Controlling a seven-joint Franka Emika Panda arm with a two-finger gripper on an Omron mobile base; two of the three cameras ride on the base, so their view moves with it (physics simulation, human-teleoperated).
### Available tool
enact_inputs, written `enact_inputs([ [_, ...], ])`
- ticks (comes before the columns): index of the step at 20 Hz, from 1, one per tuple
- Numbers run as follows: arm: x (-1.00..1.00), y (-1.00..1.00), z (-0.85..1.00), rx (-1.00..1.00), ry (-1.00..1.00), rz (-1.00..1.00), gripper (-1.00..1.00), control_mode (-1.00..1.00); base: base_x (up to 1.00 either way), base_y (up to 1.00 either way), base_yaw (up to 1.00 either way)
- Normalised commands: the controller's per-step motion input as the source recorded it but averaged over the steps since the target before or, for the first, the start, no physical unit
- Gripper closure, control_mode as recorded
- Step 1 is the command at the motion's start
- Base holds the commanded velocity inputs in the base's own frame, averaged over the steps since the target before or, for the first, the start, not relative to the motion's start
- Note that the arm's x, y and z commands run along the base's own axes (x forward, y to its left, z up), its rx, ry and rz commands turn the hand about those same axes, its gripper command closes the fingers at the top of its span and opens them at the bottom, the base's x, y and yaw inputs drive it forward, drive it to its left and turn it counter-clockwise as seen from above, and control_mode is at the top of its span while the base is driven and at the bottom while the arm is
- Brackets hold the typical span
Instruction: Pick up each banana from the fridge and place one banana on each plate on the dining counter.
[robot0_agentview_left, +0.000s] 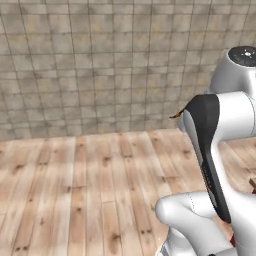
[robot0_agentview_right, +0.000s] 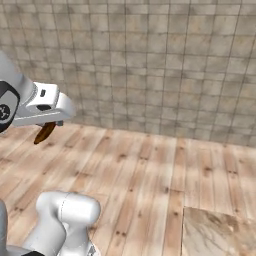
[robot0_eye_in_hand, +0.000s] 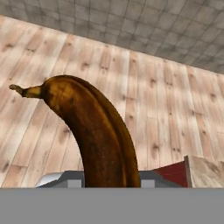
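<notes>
The jaws pinch the brown banana (robot0_eye_in_hand: 94, 135), which juts out ahead of them over the wooden floor (robot0_eye_in_hand: 148, 100). A corner of the beige dining surface (robot0_eye_in_hand: 205, 171) lies off to one side; I'd carry it level and unhurried, grip firm.

No text, label, brand, number or sign can be read in any of the views.
</notes>
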Motion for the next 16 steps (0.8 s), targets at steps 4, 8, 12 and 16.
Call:
enact_inputs([
  [4, 0.00, 0.00, 0.00, 0.00, 0.00, 0.00, 1.00, 1.00, 1.00, 0.00, -0.35],
  [8, 0.00, 0.00, 0.00, 0.00, 0.00, 0.00, 1.00, 1.00, 1.00, 0.00, -0.43],
  [12, 0.00, 0.00, 0.00, 0.00, 0.00, 0.00, 1.00, 1.00, 1.00, 0.00, -0.47],
  [16, 0.00, 0.00, 0.00, 0.00, 0.00, 0.00, 1.00, 1.00, 1.00, 0.00, -0.48],
])
